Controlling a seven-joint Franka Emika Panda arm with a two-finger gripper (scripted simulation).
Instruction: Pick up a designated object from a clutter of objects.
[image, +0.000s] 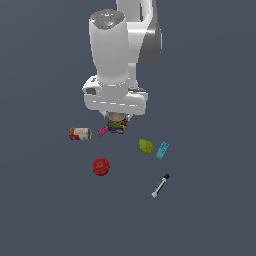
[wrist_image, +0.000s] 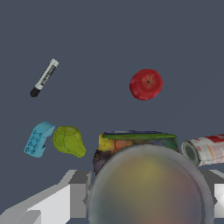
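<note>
The designated object (image: 117, 126), a small upright can with a silvery top and a dark label with yellow, red and blue patches, stands directly under my gripper (image: 117, 121). In the wrist view its blurred metal top (wrist_image: 148, 188) fills the lower part of the picture, and a grey finger (wrist_image: 78, 192) sits close against each side. The hand hides the fingertips in the exterior view, and I cannot make out whether the fingers press on the can. The rest of the clutter of objects lies around it.
A pink brick (image: 102, 131) lies right beside the can, and a red-and-white can (image: 80, 133) lies on its side further toward the exterior view's left. A red apple (image: 101, 166), a green pear (image: 145, 146), a light-blue brick (image: 162, 150) and a black-and-white marker (image: 160, 185) lie nearer the camera.
</note>
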